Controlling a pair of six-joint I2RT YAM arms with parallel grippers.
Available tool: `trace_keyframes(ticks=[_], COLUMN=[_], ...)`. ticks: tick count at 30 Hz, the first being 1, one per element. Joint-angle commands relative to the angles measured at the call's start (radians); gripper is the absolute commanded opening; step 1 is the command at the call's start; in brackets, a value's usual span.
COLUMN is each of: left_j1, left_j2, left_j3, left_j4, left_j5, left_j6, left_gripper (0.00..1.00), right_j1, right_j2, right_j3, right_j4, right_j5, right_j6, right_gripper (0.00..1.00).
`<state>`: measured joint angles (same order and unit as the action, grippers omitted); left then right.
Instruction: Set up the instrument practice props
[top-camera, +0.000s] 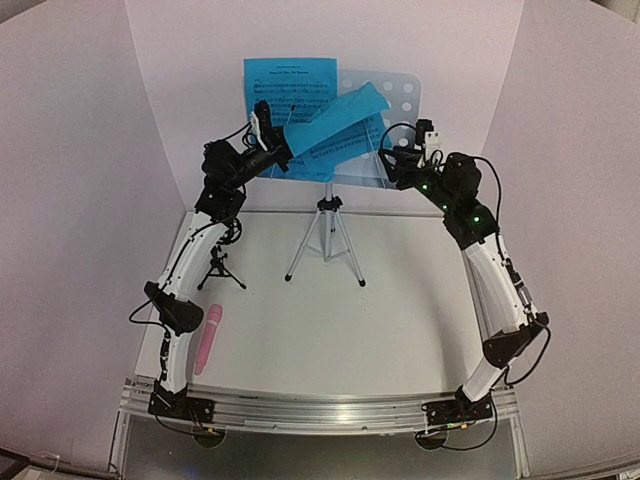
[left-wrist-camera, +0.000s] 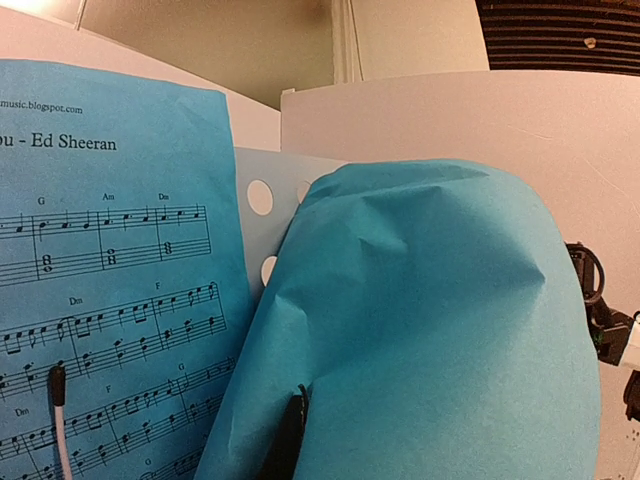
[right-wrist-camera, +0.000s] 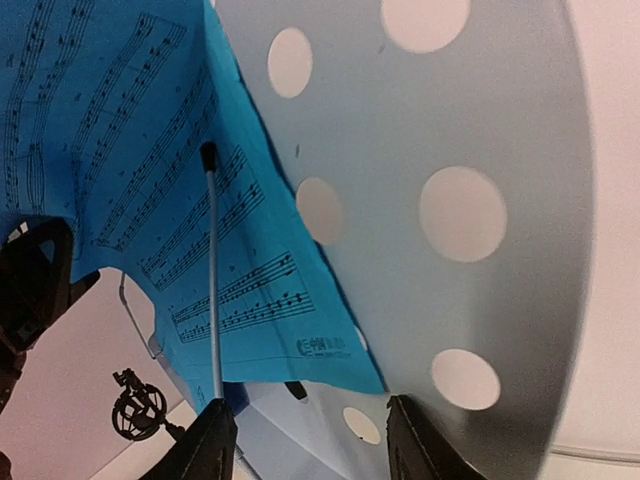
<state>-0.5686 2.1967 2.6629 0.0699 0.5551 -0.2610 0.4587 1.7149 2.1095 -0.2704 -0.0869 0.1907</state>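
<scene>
White table (top-camera: 400, 330), white walls (top-camera: 80, 150).
My left gripper (top-camera: 270, 132) pinches a sheet-music page (top-camera: 340, 110); my right gripper (right-wrist-camera: 315, 445) is half-spread at the music stand (right-wrist-camera: 380, 130), grip unclear.

The curled blue sheet (left-wrist-camera: 420, 330) hides most of the left claw (left-wrist-camera: 290, 445) in its wrist view, where the title on the flat sheet (left-wrist-camera: 110, 280) runs off the left edge. From above, the left arm (top-camera: 190, 265) slightly overlaps the black mic stand (top-camera: 228, 272).

Perforated stand plate (right-wrist-camera: 510, 120) fills right; blue music page (right-wrist-camera: 130, 150) overlaps its left; black-tipped white wire (right-wrist-camera: 213, 290) crosses page; right gripper (right-wrist-camera: 312, 445) fingers spread at bottom; ring mount (right-wrist-camera: 138, 408) lower left.
</scene>
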Motion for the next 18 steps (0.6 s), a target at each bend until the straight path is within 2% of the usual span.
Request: trace_keyframes(ticks=[1, 9, 18], left_j1=[0.004, 0.002, 0.003], left_j2=[-0.003, -0.005, 0.000], left_j3=[0.028, 0.025, 0.027], left_j4=[0.042, 0.045, 0.051], left_j5=[-0.009, -0.016, -0.020], left_j6=[-0.019, 0.008, 0.017], left_gripper=[0.00, 0.00, 0.00], right_j1=[0.001, 0.008, 0.015], right_j2=[0.040, 0.063, 0.067], right_j3=[0.035, 0.050, 0.044], right_j4=[0.054, 0.069, 0.083], right_j5=[-0.098, -0.149, -0.134], right_j6=[0.038, 0.034, 0.014], right_gripper=[0.51, 0.49, 0.45])
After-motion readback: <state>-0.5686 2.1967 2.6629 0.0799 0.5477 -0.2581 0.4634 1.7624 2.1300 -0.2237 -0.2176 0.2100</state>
